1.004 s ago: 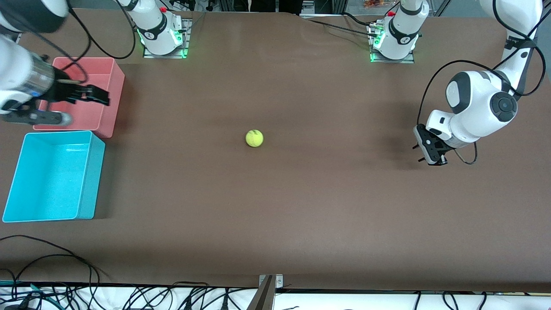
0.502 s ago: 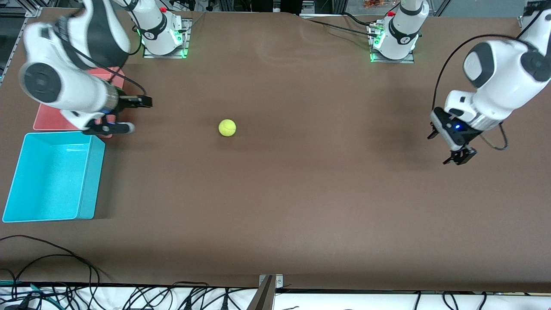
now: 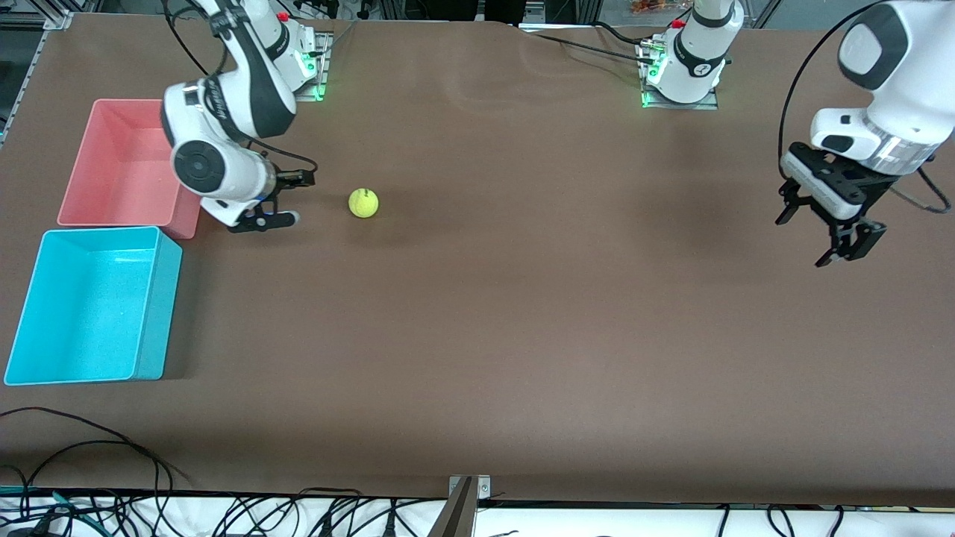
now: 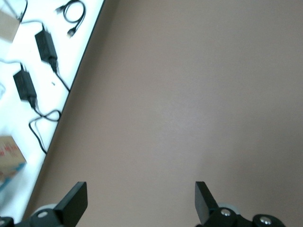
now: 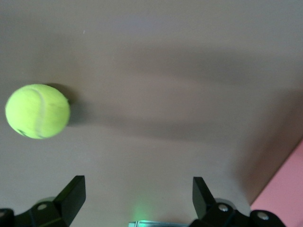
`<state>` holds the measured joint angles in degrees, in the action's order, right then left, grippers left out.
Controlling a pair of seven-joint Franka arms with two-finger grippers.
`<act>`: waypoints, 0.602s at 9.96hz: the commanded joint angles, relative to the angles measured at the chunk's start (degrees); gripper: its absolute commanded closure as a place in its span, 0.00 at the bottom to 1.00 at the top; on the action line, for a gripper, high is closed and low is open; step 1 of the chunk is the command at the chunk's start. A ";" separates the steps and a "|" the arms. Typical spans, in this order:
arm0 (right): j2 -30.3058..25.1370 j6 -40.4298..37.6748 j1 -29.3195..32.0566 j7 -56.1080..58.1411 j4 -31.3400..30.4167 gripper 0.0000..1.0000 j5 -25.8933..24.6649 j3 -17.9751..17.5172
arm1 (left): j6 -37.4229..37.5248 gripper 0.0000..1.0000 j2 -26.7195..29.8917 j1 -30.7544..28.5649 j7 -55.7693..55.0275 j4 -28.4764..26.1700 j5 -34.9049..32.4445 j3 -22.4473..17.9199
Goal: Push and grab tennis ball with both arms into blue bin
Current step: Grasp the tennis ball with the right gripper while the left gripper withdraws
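Observation:
The tennis ball point(image 3: 363, 203) lies on the brown table, toward the right arm's end. It also shows in the right wrist view point(image 5: 38, 111). My right gripper point(image 3: 292, 198) is open and empty, well above the table between the pink bin and the ball, a short gap from the ball. Its fingers frame bare table in the right wrist view point(image 5: 136, 196). The blue bin point(image 3: 160, 298) stands empty at the right arm's end, nearer to the front camera than the pink bin. My left gripper point(image 3: 817, 237) is open and empty over the left arm's end of the table point(image 4: 138, 203).
The pink bin point(image 3: 127, 164) stands empty beside the blue bin, and its corner shows in the right wrist view point(image 5: 286, 189). The table edge and power adapters point(image 4: 26, 87) show in the left wrist view. Cables lie along the table's edge nearest the front camera.
The ball has rolled toward the right arm's end. My right gripper swung from over the pink bin down beside the ball. My left gripper drew back toward its end of the table.

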<state>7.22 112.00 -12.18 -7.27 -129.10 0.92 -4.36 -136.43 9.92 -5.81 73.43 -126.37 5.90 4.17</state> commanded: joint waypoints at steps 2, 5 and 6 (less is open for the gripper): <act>5.34 6.11 -0.39 -0.55 -1.15 0.00 6.19 -4.16 | 16.59 0.00 2.21 0.01 -23.88 6.90 0.60 -0.83; 8.24 11.48 -1.00 -0.55 -3.96 0.00 6.28 -4.87 | 28.20 0.00 2.65 0.01 -35.95 14.28 -3.26 -0.48; 8.25 11.49 -1.01 -0.55 -5.01 0.00 6.28 -5.13 | 33.20 0.00 3.35 0.27 -38.86 17.35 -4.31 -0.39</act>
<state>15.13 121.42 -12.77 -7.34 -131.62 6.35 -8.67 -111.86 12.45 -5.79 41.63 -114.81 4.39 3.34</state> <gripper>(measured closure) 0.000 0.000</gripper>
